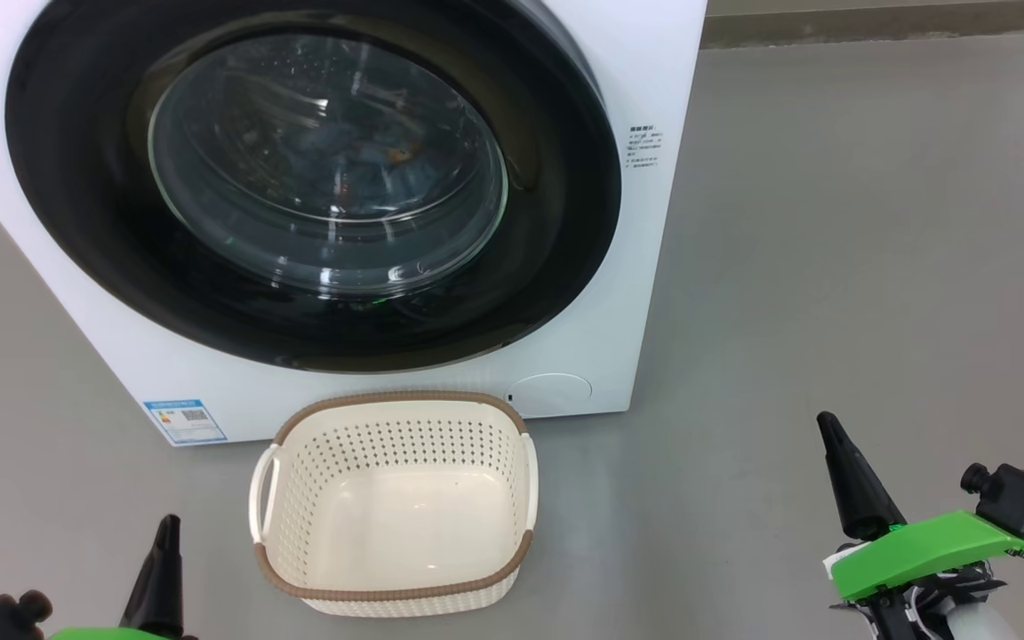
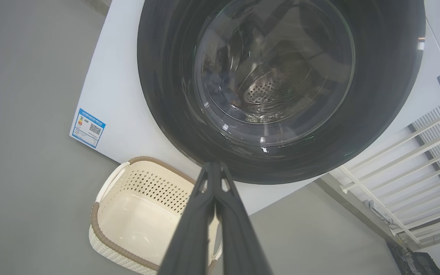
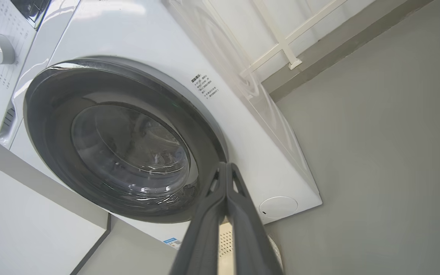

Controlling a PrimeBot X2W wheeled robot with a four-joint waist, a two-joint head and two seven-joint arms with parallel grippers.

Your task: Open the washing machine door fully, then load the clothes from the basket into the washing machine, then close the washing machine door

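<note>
The left gripper [image 2: 213,168] and the right gripper [image 3: 225,168] are seen nearest, each with its two fingers pressed together on nothing. Both are held well above the floor [image 1: 832,267], short of the washer [image 1: 654,71]. The left is near the basket's left side and the right is well apart to the basket's right.

The washer is stood on the floor, and its door [image 1: 76,178] is seen lying flush against the front, so it is judged shut. The door is judged heavy and stiff, with a glossy black ring that would be slippery under dark fingers. Its bulging glass [image 1: 325,222] is best left untouched. Hold would be taken at the rim on the side away from the hinge (which side that is cannot be told here).

The basket [image 1: 392,397] is set on the floor just before the washer's lower front edge, and nothing is seen in it. It is judged light and stiff, and likely to slide if nudged.

The clothes [image 1: 392,153] are made out only faintly through the glass, as a patch of blue and orange inside the drum. They are judged soft, limp and light, and best pinched at a bunched fold.
</note>
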